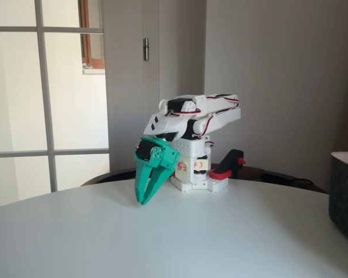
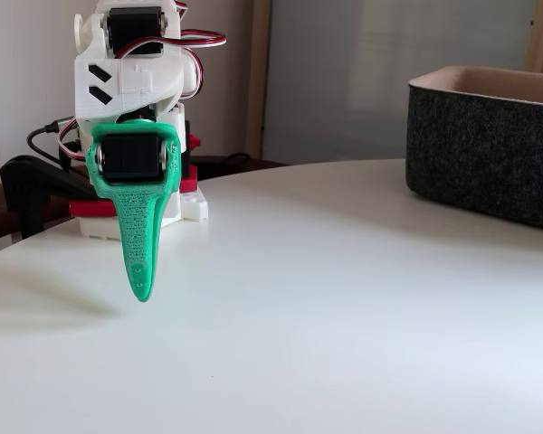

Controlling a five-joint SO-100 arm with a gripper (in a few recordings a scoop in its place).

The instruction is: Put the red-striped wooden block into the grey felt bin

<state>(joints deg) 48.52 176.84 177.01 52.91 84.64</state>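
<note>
The green pincer [image 1: 144, 200] hangs from the folded white arm [image 1: 197, 113], tips pointing down just above the white tabletop [image 1: 162, 237], its jaws drawn together and holding nothing. The grey felt bin [image 2: 484, 149] stands on the tabletop well off to the pincer's right in both fixed views. I cannot find the red-striped wooden block anywhere here, so the step in hand is judged to be locating and reaching it: unfold the arm slowly, spread the jaws before descending, and come down square over the block. One fixed view shows the pincer side-on, with a sliver of bin; the other shows it edge-on [image 2: 141, 287], with the bin's fuzzy wall and pale rim clear.
</note>
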